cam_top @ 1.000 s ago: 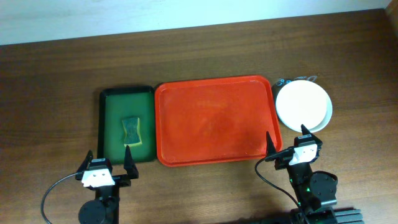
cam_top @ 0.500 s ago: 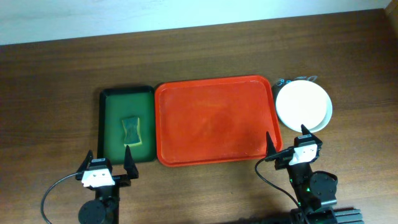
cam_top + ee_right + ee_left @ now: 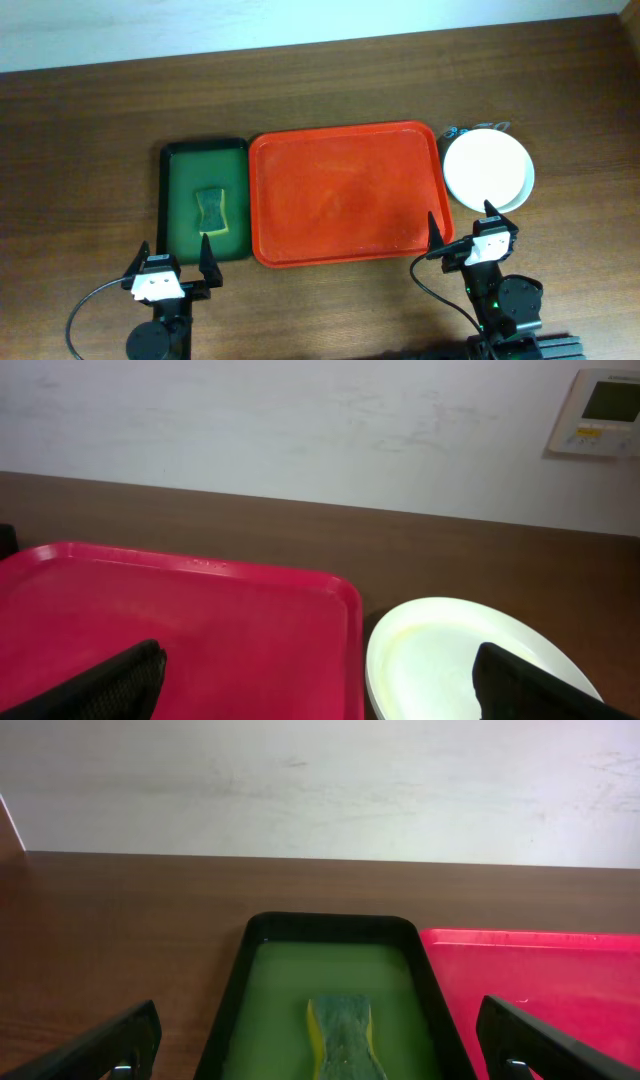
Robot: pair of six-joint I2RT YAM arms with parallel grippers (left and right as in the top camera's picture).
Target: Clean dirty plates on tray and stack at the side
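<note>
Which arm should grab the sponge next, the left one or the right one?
Left. The left gripper is open right in front of the green tray, with the sponge straight ahead of it. The right gripper is at the red tray's other end, by the white plate.

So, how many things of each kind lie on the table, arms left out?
Trays: 2, the red tray and the green tray
Sponges: 1, the sponge
Plates: 1 countable, the white plate on top; any beneath it are hidden
Total: 4
</note>
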